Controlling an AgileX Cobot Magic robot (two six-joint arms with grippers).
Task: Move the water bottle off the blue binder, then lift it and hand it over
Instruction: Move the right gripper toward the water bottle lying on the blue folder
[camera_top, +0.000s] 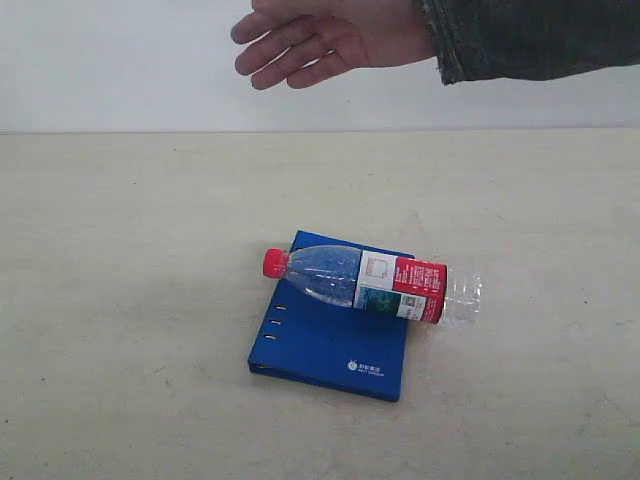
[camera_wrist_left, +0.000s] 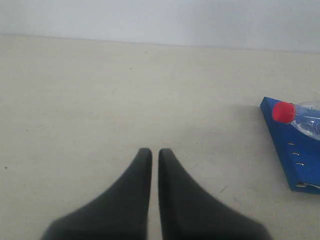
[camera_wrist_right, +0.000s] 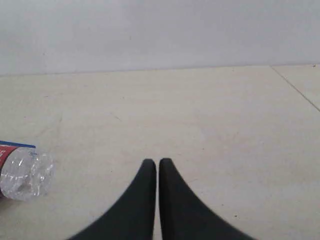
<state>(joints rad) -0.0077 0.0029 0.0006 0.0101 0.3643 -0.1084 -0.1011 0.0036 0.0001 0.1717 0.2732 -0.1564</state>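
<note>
Water bottle (camera_top: 372, 285) lies on its side across the far part of the blue binder (camera_top: 320, 350). Its red cap (camera_top: 275, 262) points toward the left of the exterior view, and its clear base sticks out past the binder's right edge. The binder lies flat and closed on the pale table (camera_top: 120, 300), with its spine slots on the left and a small white logo near the front right corner. A person's hand (camera_top: 320, 40) in a dark sleeve (camera_top: 530, 40) hangs open above the far side of the table, fingers spread, well apart from the bottle. The left claw (camera_wrist_left: 155, 152) has its two black fingers drawn together to a thin slit and grips nothing, over bare table with the cap off to one side. The right claw (camera_wrist_right: 158, 162) is closed the same way, empty, with the bottle's base off to one side.
</note>
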